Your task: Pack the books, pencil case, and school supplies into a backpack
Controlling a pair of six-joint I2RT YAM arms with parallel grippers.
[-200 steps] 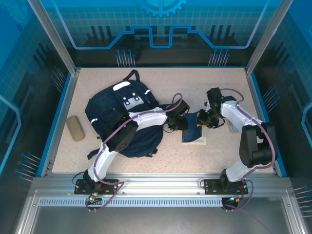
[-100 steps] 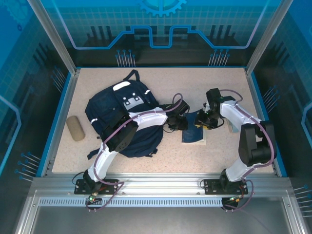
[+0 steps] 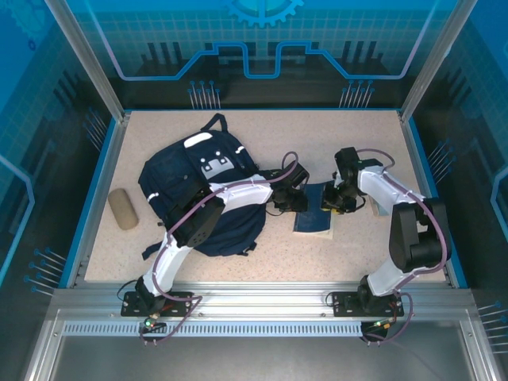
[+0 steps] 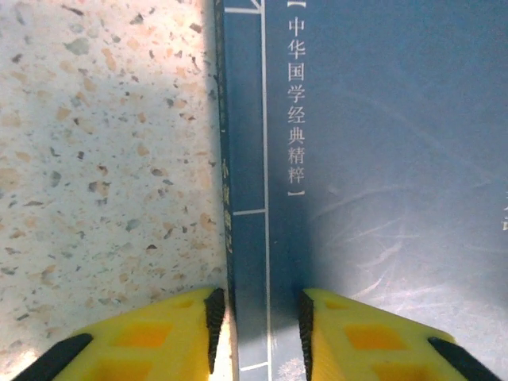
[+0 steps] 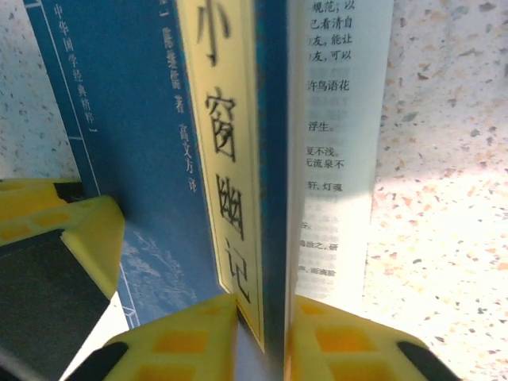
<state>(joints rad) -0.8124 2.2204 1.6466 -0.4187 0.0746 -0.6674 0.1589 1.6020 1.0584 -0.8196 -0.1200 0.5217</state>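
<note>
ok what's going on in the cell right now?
Right pincer pinches the lifted cover of the navy paperback with a yellow label, inner pages showing beside it. Left pincer is open, straddling the spine edge of a navy book cover lying flat. The large navy fabric backpack lies left of them; the small tan cylindrical pouch sits on the table beyond it, not yet packed.
</note>
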